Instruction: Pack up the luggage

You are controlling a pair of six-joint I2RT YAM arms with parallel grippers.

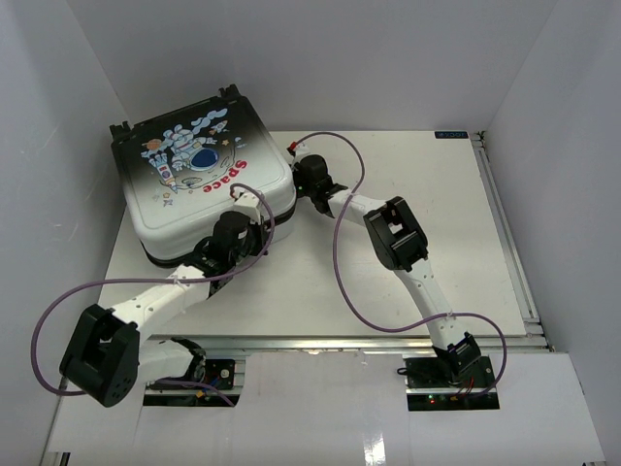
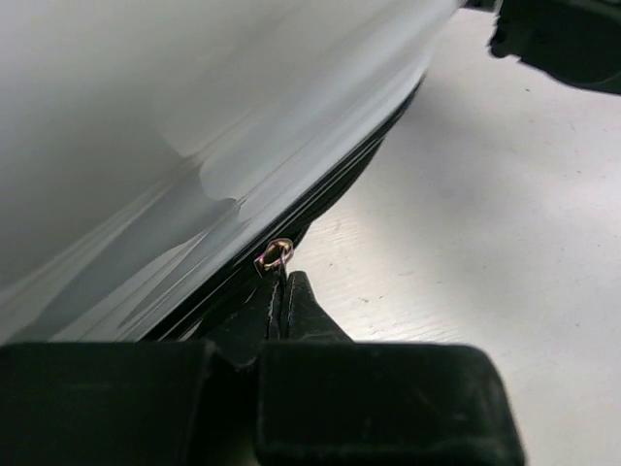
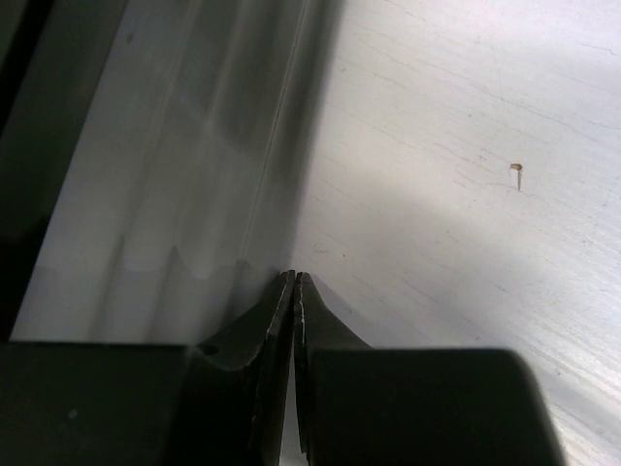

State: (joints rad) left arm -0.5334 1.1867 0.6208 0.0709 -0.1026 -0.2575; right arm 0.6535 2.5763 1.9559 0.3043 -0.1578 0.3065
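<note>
The luggage (image 1: 204, 184) lies closed at the table's back left, its astronaut and red "Space" print facing up. My left gripper (image 1: 252, 206) is at its near right edge. In the left wrist view the jaws (image 2: 281, 283) are shut, pinching the zipper pull just below its small metal ring (image 2: 275, 255) on the black zipper rim (image 2: 330, 194). My right gripper (image 1: 295, 152) is at the case's right side. In the right wrist view it (image 3: 294, 279) is shut and empty, with its tips against the white shell (image 3: 184, 194).
The white table (image 1: 417, 194) extends to the right of the case. A metal rail (image 1: 505, 223) runs along its right edge. White walls enclose the back and both sides. A small brown speck (image 3: 517, 170) lies on the table.
</note>
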